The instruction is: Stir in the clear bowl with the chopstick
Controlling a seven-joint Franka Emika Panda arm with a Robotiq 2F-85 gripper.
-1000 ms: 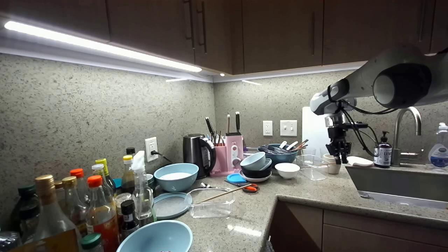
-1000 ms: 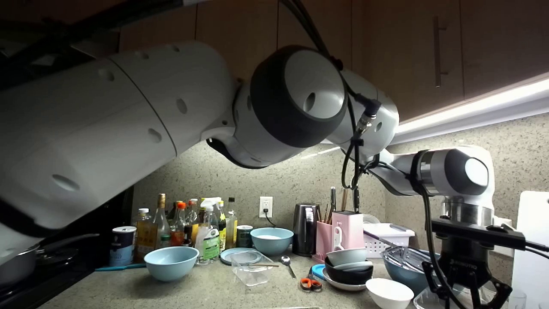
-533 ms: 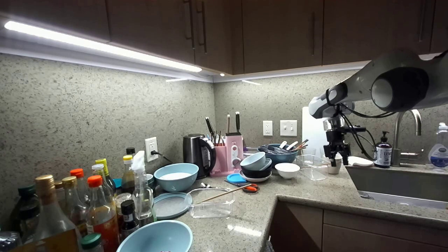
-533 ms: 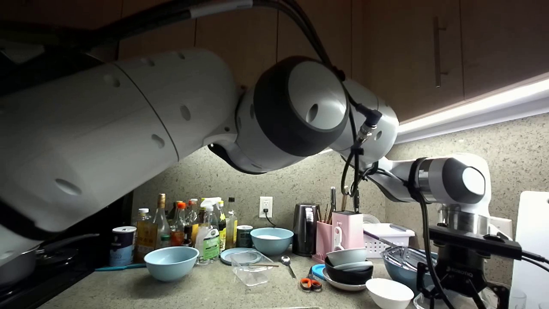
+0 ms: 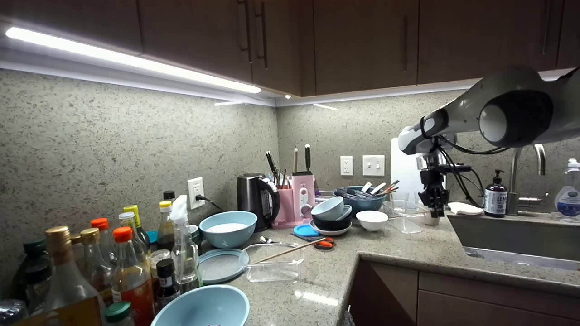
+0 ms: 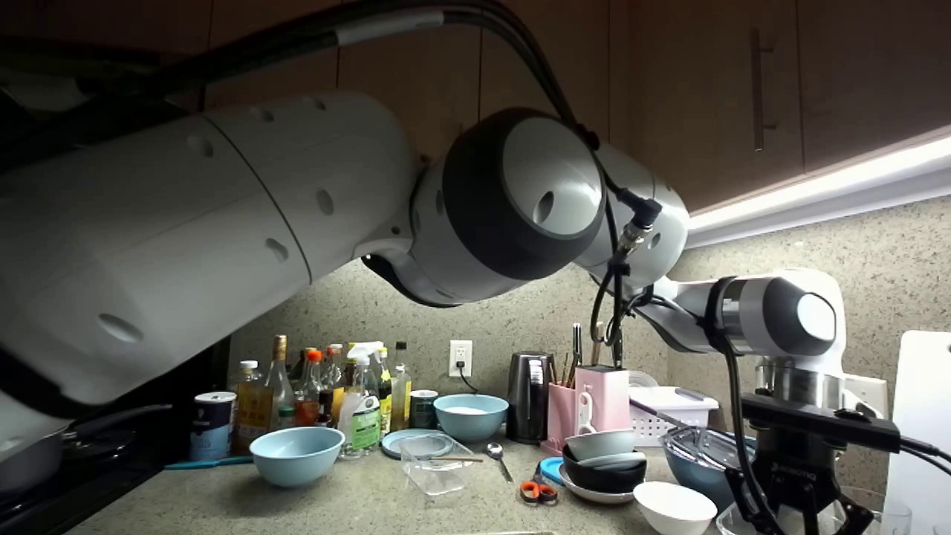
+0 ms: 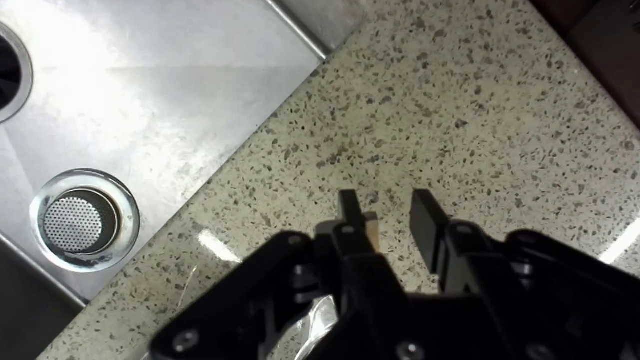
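- Brown cabinets (image 5: 362, 45) are hung above one speckled counter (image 5: 335, 267).
- One steel sink (image 5: 516, 233) is set into it.
- Two large light-blue bowls (image 5: 228, 237) and one white bowl (image 5: 371, 222) are stood on it.
- Two clear bowls (image 5: 272, 274) are placed well apart, the second clear bowl (image 5: 410, 227) near the sink.
- Two fingers (image 7: 426, 225) are spread.
- One chopstick (image 5: 290, 251) is laid across the first clear bowl; the wooden end of a second chopstick (image 7: 372, 232) is seen beside one finger in the wrist view.

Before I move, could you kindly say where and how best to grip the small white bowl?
Probably the rim of the small white bowl, on the side facing the counter's front edge, coming from above with the claw straddling the wall. It sits mouth up beside the stacked bowls, and its flaring wall might slip from an outside squeeze.
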